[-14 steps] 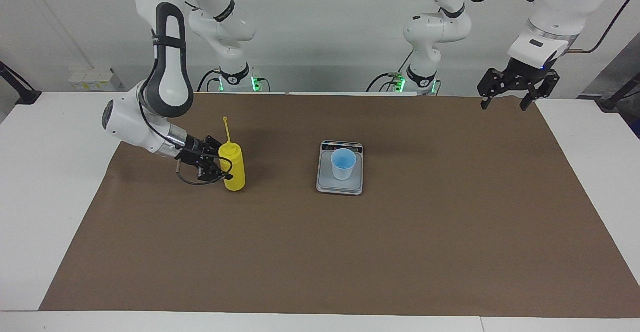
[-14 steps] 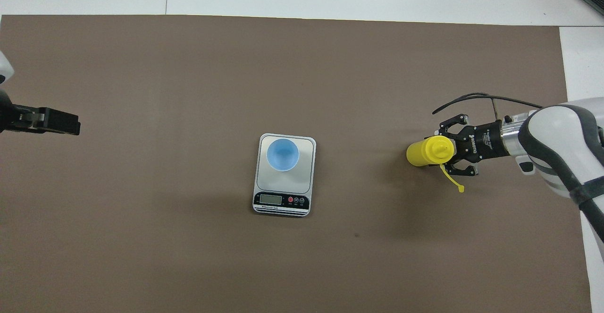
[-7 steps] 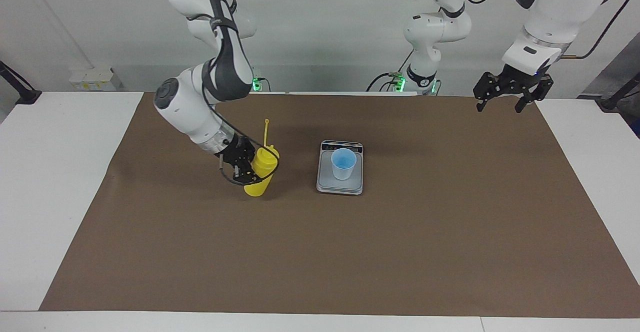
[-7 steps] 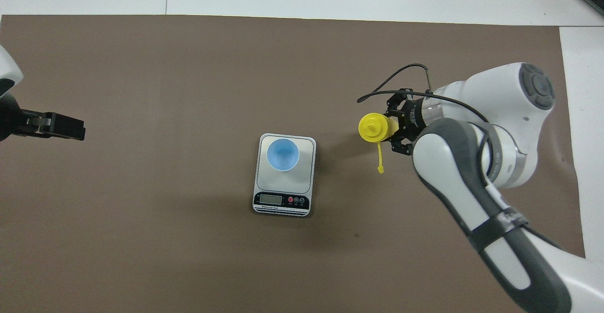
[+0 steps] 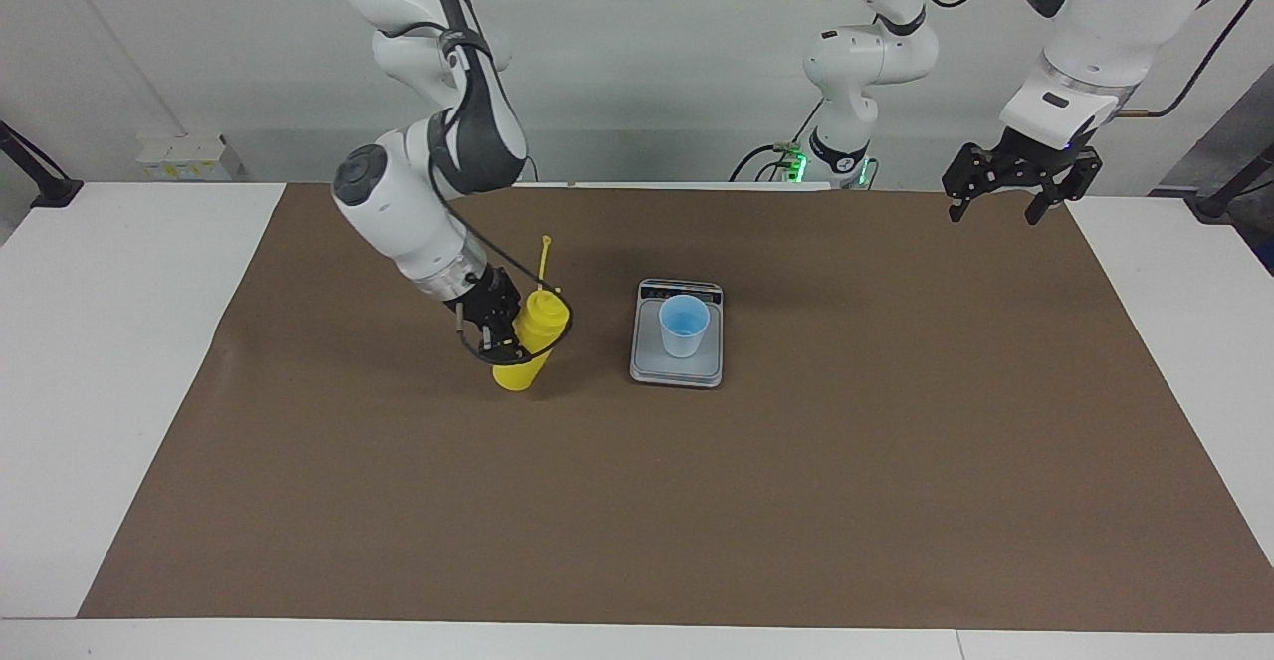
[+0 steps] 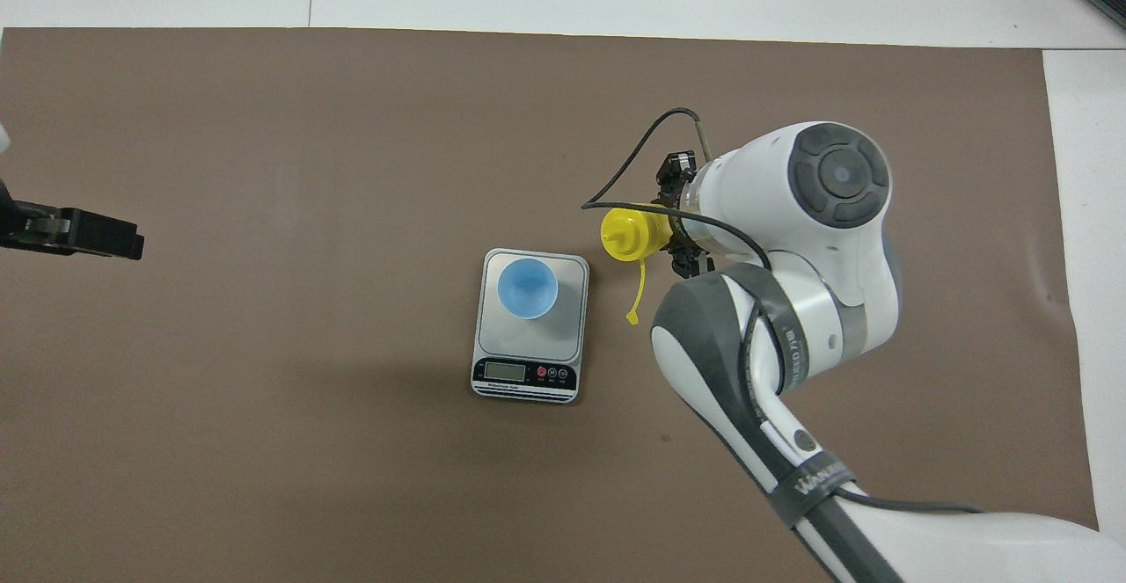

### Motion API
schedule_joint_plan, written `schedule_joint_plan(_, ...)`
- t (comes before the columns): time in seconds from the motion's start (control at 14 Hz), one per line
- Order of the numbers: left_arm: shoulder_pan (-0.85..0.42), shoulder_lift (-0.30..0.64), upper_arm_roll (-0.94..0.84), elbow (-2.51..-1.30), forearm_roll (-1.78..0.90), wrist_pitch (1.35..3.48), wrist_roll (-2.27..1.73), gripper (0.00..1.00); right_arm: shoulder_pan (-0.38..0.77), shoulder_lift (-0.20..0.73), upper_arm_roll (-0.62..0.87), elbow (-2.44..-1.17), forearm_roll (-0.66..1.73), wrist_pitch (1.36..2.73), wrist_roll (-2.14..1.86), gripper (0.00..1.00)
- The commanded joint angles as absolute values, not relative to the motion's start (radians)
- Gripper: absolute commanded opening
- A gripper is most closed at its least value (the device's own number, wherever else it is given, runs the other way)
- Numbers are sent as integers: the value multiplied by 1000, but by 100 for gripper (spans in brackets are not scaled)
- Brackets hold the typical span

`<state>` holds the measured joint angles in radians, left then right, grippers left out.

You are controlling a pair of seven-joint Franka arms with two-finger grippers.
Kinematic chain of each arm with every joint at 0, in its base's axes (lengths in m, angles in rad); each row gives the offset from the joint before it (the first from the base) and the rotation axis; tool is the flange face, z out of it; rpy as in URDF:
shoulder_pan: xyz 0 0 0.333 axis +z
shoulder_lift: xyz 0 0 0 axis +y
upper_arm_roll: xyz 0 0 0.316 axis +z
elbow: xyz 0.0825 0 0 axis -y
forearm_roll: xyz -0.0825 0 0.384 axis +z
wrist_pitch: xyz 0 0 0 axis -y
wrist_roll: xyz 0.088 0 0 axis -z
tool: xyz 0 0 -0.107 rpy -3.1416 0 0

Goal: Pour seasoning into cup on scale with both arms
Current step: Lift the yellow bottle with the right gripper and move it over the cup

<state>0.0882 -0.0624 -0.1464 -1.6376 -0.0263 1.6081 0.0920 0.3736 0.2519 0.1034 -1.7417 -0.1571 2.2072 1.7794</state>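
Both views show bottle (image 5: 530, 343) lifted, tilted.

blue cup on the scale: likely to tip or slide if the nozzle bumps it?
Probably yes. The small translucent light blue plastic cup looks thin and light, standing loose on the smooth grey scale. Its tapered, narrow base likely favours tipping.

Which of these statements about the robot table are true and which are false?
1. The right pincer is shut on the yellow bottle. True.
2. The bottle stands upright. False: it is tilted, nozzle toward the scale.
3. The blue cup sits on the scale. True.
4. The left pincer holds the cup. False: it hangs open and empty over the table's edge at the left arm's end.
5. The bottle's cap strap is wound around the cup. False: it dangles free beside the bottle.
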Motion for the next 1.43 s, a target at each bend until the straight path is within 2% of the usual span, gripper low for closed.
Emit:
schedule_joint_plan(0.0, 106, -77, -152, -1654, -43, 1618, 109, 100, 425, 273, 101, -1694, -341, 2259, 1812, 0)
schedule_joint_plan(0.43, 103, -81, -153, -1661, -41, 1617, 110, 100, 457, 270, 103, -1703, -725, 2275, 1821, 0)
schedule_joint_plan(0.79, 103, -81, -153, -1661, -41, 1615, 109, 100, 503, 284, 103, -1707, -1087, 2272, 2031, 0)
schedule_joint_plan(1.07, 103, -81, -153, -1661, -41, 1615, 109, 100, 564, 343, 103, -1697, -1440, 2211, 2271, 0)
schedule_joint_plan(1.21, 103, -81, -153, -1661, -41, 1615, 109, 100, 623, 380, 104, -1697, -1526, 2128, 2345, 0)
schedule_joint_plan(1.36, 103, -81, -153, -1661, -41, 1615, 109, 100, 640, 385, 103, -1710, -1566, 2109, 2364, 0)
